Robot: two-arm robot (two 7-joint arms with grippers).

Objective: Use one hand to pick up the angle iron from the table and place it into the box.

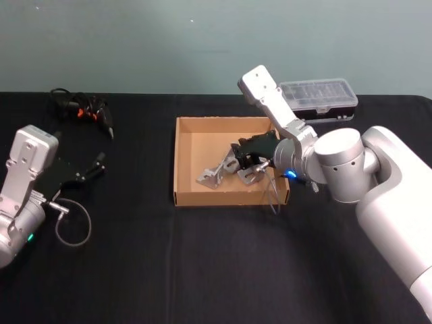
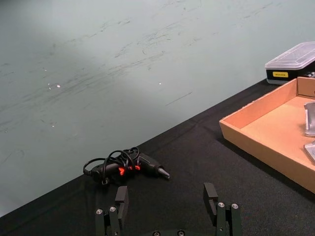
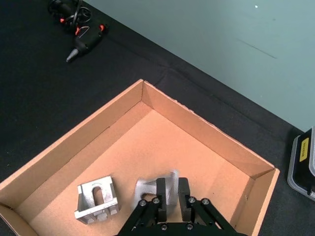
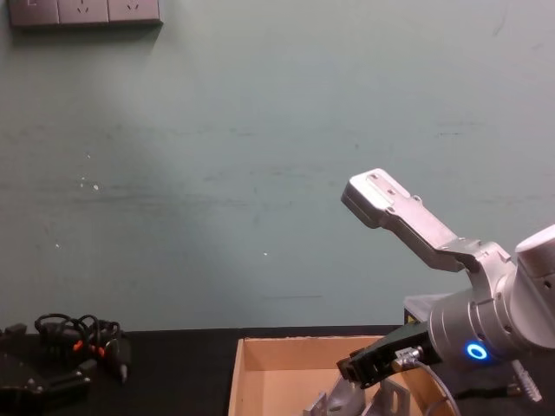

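Inside the box (image 1: 185, 158), at its 4 o'clock corner, the right end effector (image 1: 244, 162) is nearly shut at an angle iron (image 3: 165, 189), a second bracket (image 3: 96, 199) lying beside it, while the left end effector (image 2: 167, 199) hovers spread apart above the tabletop (image 1: 135, 270).

- The table (image 1: 135, 270) is flat, black and matte.
- The box (image 1: 181, 162), a shallow cardboard tray, sits near its middle.
- A plastic case (image 1: 320, 98) with a clear lid lies behind the box, to the right.
- A black tool (image 1: 84, 111) with looped cables lies at the far left.
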